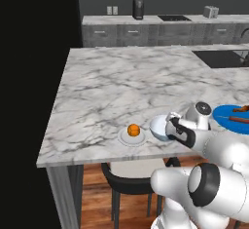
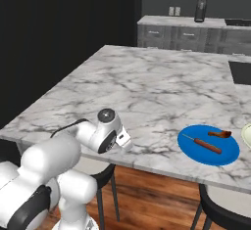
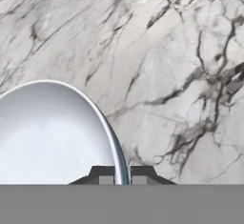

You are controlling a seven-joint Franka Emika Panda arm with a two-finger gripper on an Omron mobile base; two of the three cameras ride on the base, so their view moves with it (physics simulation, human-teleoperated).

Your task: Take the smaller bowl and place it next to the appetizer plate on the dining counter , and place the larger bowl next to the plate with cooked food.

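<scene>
Marble dining counter (image 1: 112, 86): appetizer plate (image 1: 132, 137), blue plate with cooked food (image 2: 208, 145).

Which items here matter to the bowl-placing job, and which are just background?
Job: small bowl pinched at its rim by the pincer; white plate with orange food; blue plate; marble island.
Background: sink; chair; toaster; dark canister.

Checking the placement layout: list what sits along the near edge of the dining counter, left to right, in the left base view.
appetizer plate with its orange food → smaller bowl, gripper shut on its rim → plate with cooked food.
</scene>
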